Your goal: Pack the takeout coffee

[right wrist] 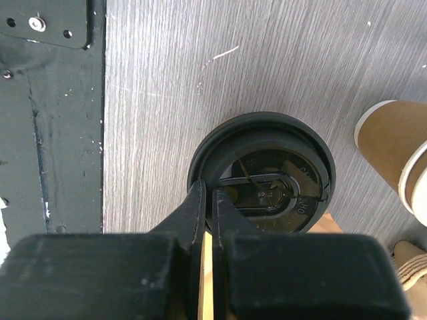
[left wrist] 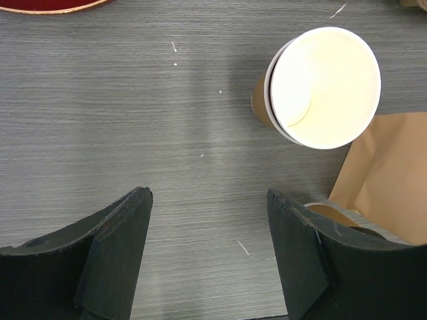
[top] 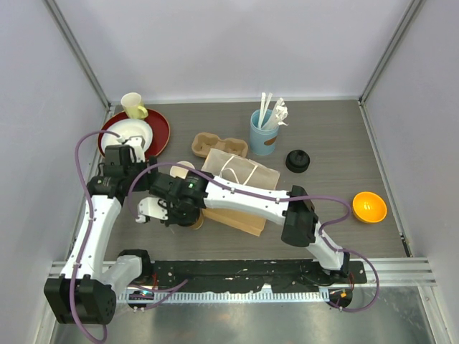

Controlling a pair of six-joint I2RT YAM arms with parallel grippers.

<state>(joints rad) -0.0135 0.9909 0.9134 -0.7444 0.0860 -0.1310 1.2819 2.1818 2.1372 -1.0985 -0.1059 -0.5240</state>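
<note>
One takeout coffee (right wrist: 263, 175) stands on the table: a tan cup under a round black sip lid. My right gripper (right wrist: 208, 195) is shut on the near rim of that lid, one finger inside the rim and one outside. From above, the right gripper (top: 186, 211) hides most of the cup, and only a tan edge of the coffee (top: 195, 223) shows beside the paper bag (top: 240, 190). My left gripper (left wrist: 208, 227) hangs open over bare table with nothing between its fingers. The left gripper (top: 147, 208) sits just left of the right one.
A lidless tan cup (left wrist: 323, 87) with a white inside stands beyond the left gripper, beside the bag (left wrist: 393, 173). Farther back are a cardboard cup carrier (top: 219, 145), a blue cup of utensils (top: 264, 134), a black lid (top: 297, 161), an orange bowl (top: 369, 207) and a red plate (top: 159, 129).
</note>
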